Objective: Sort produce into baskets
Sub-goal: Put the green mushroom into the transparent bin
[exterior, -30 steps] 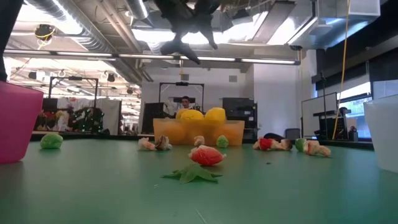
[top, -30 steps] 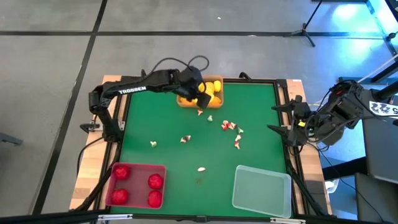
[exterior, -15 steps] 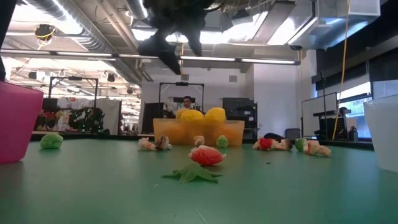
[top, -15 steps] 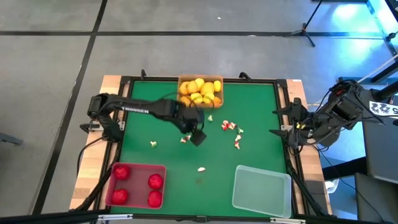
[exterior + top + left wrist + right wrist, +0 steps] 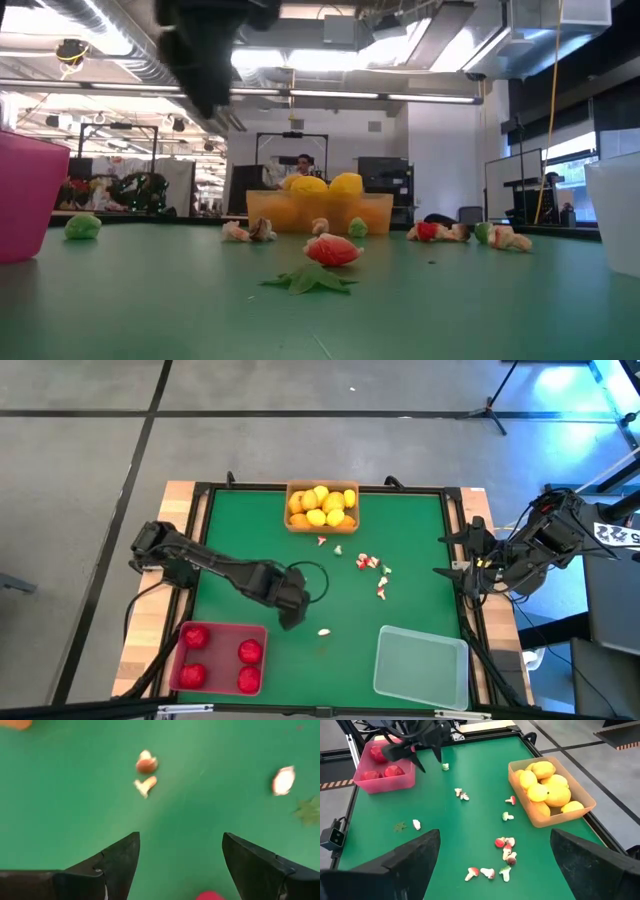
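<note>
My left gripper [image 5: 291,614] [image 5: 180,865] hangs open and empty above the green table, just beyond the red basket's [image 5: 218,657] far right corner. That basket holds several red round fruits [image 5: 249,651]. The orange-tan basket [image 5: 322,523] at the far edge holds several yellow fruits [image 5: 320,506]. The clear basket [image 5: 420,663] stands at the near right. Small whitish-and-red bits [image 5: 372,563] lie scattered mid-table. One whitish piece [image 5: 325,631] [image 5: 283,780] lies just right of my left gripper. My right gripper [image 5: 442,556] [image 5: 495,865] waits open at the table's right edge.
A small green leaf [image 5: 320,651] [image 5: 310,810] lies near the whitish piece. Two small bits [image 5: 145,772] lie on the table ahead of my left gripper. A black cable loop [image 5: 310,575] trails beside the left arm.
My left gripper has swung from above the orange-tan basket at the far edge toward the near edge, passing over the table's middle. It now stands by the red basket's far right corner. No produce has moved.
</note>
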You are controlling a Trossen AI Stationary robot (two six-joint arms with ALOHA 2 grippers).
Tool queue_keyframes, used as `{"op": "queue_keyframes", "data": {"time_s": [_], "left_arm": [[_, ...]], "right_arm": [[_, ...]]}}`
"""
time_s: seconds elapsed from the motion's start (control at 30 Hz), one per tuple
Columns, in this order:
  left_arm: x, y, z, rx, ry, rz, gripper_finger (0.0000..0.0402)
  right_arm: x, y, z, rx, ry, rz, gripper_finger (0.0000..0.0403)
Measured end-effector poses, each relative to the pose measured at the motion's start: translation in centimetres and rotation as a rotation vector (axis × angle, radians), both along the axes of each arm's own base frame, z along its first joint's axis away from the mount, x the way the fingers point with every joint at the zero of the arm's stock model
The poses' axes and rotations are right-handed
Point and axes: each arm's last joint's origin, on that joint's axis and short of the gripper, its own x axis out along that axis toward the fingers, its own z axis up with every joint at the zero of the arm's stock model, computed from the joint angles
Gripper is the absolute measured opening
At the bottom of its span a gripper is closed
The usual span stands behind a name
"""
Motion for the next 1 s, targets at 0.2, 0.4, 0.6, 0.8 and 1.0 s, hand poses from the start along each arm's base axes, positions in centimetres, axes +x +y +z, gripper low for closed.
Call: {"op": "queue_keyframes", "data": {"time_s": [0.2, 0.4, 0.6, 0.8, 1.0], "left_arm": [[-2.8, -0.1, -1.2, 0.003, 0.050, 0.089, 0.0276], [-7.5, 1.6, -0.9, -0.033, 0.037, 0.200, 0.0276], [-11.8, 3.2, -1.9, -0.079, 0.023, 0.389, 0.0276], [-11.5, 3.3, -4.4, -0.122, -0.045, 0.435, 0.0276], [-11.4, 3.7, -6.7, -0.082, 0.029, 0.471, 0.0276]], "right_arm": [[-0.1, -0.1, -0.1, -0.013, 0.012, 0.000, 0.0374], [-0.1, -0.1, -0.1, -0.012, 0.011, 0.000, 0.0374], [-0.1, -0.1, -0.1, -0.012, 0.010, -0.001, 0.0374], [-0.1, -0.1, -0.1, -0.011, 0.008, -0.002, 0.0374], [-0.1, -0.1, -0.1, -0.008, 0.006, -0.002, 0.0374]]}}
